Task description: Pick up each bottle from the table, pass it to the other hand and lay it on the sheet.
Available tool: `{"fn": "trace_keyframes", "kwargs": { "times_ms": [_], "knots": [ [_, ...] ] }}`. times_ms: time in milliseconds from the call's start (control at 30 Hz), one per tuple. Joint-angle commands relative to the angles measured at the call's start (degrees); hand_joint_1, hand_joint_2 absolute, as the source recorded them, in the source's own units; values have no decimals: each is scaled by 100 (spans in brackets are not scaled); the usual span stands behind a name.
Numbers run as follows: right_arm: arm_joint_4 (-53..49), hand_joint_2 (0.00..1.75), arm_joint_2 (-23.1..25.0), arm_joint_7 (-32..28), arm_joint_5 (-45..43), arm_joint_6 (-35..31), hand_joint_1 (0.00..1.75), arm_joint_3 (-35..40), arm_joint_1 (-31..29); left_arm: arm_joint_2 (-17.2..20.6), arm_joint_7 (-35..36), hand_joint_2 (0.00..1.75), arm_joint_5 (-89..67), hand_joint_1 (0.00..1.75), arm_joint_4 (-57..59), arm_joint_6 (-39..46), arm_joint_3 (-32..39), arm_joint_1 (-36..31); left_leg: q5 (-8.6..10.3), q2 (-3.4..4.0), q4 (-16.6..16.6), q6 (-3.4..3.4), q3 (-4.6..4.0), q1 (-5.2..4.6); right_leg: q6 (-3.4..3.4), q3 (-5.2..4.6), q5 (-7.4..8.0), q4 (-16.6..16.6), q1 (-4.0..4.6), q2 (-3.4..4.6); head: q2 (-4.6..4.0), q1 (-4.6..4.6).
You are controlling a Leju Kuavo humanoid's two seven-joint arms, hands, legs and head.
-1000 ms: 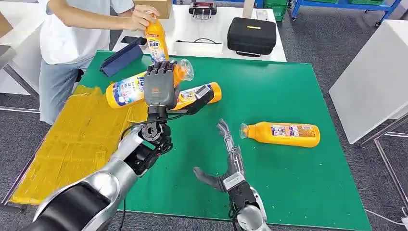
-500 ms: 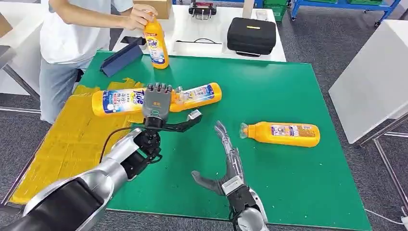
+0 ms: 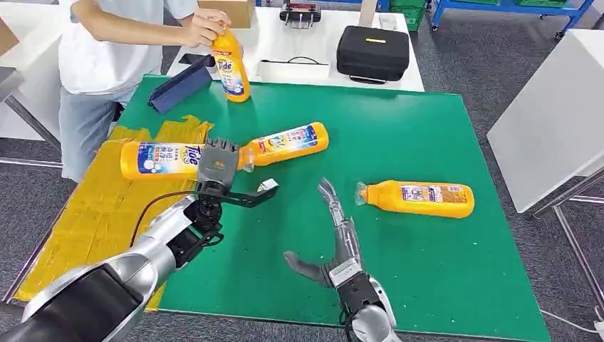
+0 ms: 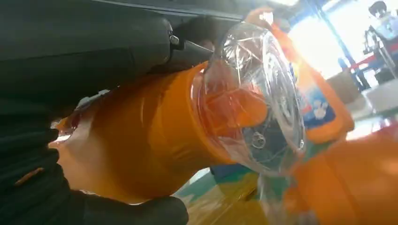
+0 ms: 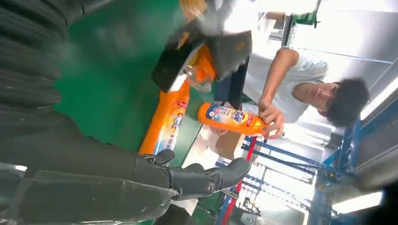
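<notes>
The left hand grips an orange bottle at its neck end, fingers wrapped round the shoulder just behind the clear cap. The bottle is level, its body out over the yellow sheet and its cap end toward the green worktop. Whether it touches the sheet cannot be told. The right hand hovers over the worktop on the far side of the left hand from the sheet, fingers spread and holding nothing.

The step in hand looks like laying this bottle on the sheet. To do it well, the bottle's full length should come down flat on the yellow surface with its cap end inside the sheet's crinkled edge, and the fingers should let go only once the weight rests. A round bottle will probably roll, so a level, gentle release matters.

A second bottle lies on the worktop just beside the left hand, on the side away from the sheet, and the withdrawing fingers should steer clear of it. A third bottle lies beyond the right hand, farther from the sheet. At the far edge of the worktop a person's hand holds a fourth bottle upright.
</notes>
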Motion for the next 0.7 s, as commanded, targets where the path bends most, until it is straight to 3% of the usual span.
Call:
{"fn": "trace_keyframes", "kwargs": {
  "times_ms": [33, 133, 267, 700],
  "knots": [
    [682, 175, -28, -76, -98, -66, 0, 46, -401, 408, -248, 175, 111, 175, 385, -528, 515, -64, -11, 30, -3, -14, 23, 6, -12, 17, 0, -8, 6, 27, 0, 0],
    [664, 175, -29, -60, -121, -107, 0, 29, -412, 478, -345, 175, 256, 175, 418, -779, 794, -60, -23, 53, -2, -24, 43, 12, -20, 35, -4, -12, 12, 46, 0, 2],
    [732, 175, -46, -26, -144, -109, 0, 44, -524, 535, -429, 175, 422, 175, 440, -939, 1090, -46, -10, 27, -1, -15, 20, 8, -12, 15, -2, -6, 8, 23, 0, 2],
    [963, 175, -80, -41, -339, -199, 0, 206, -745, 693, -603, 175, 685, 175, 381, -696, 1853, 92, -9, 23, 0, -13, 16, 7, -11, 12, -2, -5, 7, 20, 0, 2]
  ]
}}
